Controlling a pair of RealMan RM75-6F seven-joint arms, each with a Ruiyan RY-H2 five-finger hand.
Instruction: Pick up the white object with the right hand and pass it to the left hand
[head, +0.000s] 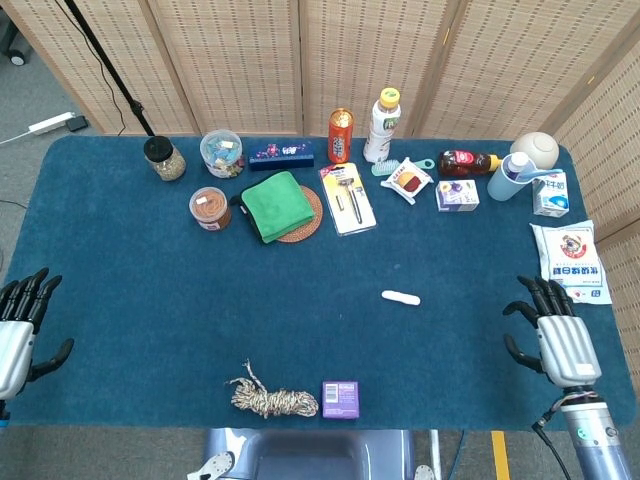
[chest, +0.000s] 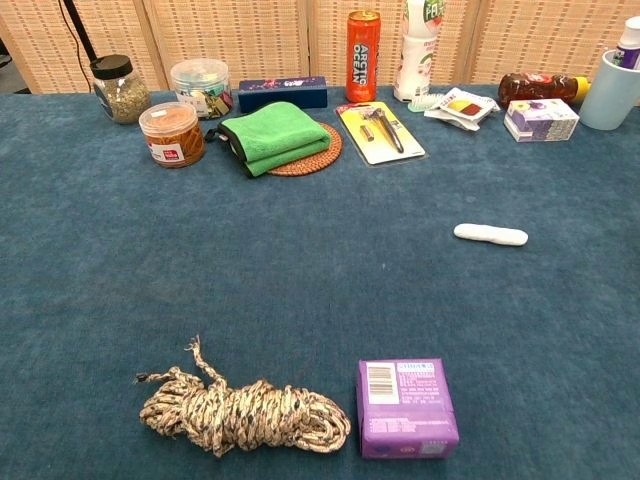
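Note:
The white object (head: 400, 297) is a small oblong piece lying flat on the blue table cloth right of centre; the chest view shows the same white object (chest: 490, 234) at mid right. My right hand (head: 556, 340) hovers at the table's right front corner, fingers spread and empty, well to the right of the white object. At the far left front edge, my left hand (head: 18, 333) is also spread and holds nothing. Neither hand appears in the chest view.
A rope bundle (head: 270, 399) and a purple box (head: 340, 398) lie near the front edge. Along the back stand jars, a green cloth (head: 276, 204), a razor pack (head: 347, 198), a can, bottles and small packets. A white bag (head: 568, 259) lies just beyond my right hand.

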